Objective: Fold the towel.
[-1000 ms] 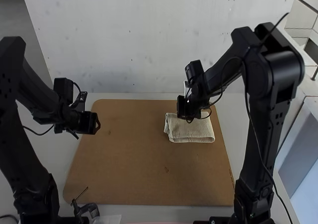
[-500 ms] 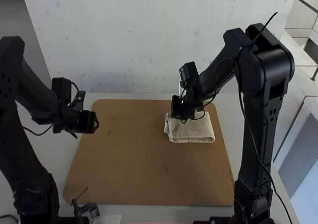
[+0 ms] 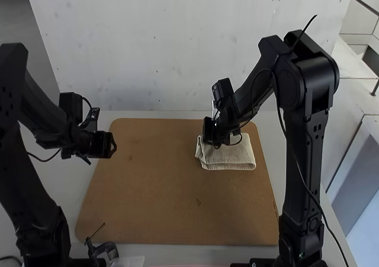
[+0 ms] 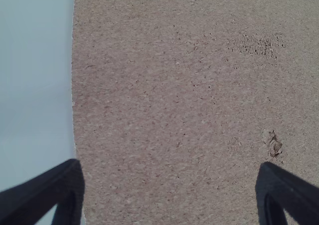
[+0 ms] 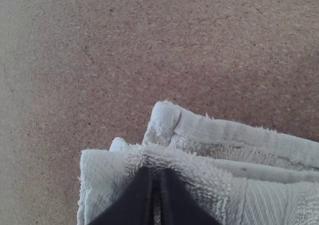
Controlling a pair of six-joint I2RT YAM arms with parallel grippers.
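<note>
The beige towel, folded into a small layered rectangle, lies on the right part of the brown board. My right gripper is over the towel's far left corner. In the right wrist view the right gripper has its fingertips together against the towel, just inside an edge where several layers show; whether cloth is pinched between them I cannot tell. Off to the left, my left gripper hovers by the board's left edge, away from the towel. Seen from its own wrist, the left gripper is open above bare board.
The brown board covers much of the white table, with a pale wall behind it. A small dark device with a thin rod stands by the board's near left corner. Cables hang along both arms.
My right gripper has moved left and slightly down over the towel, toward its far left corner. The left gripper has drifted slightly left. The towel looks unmoved.
</note>
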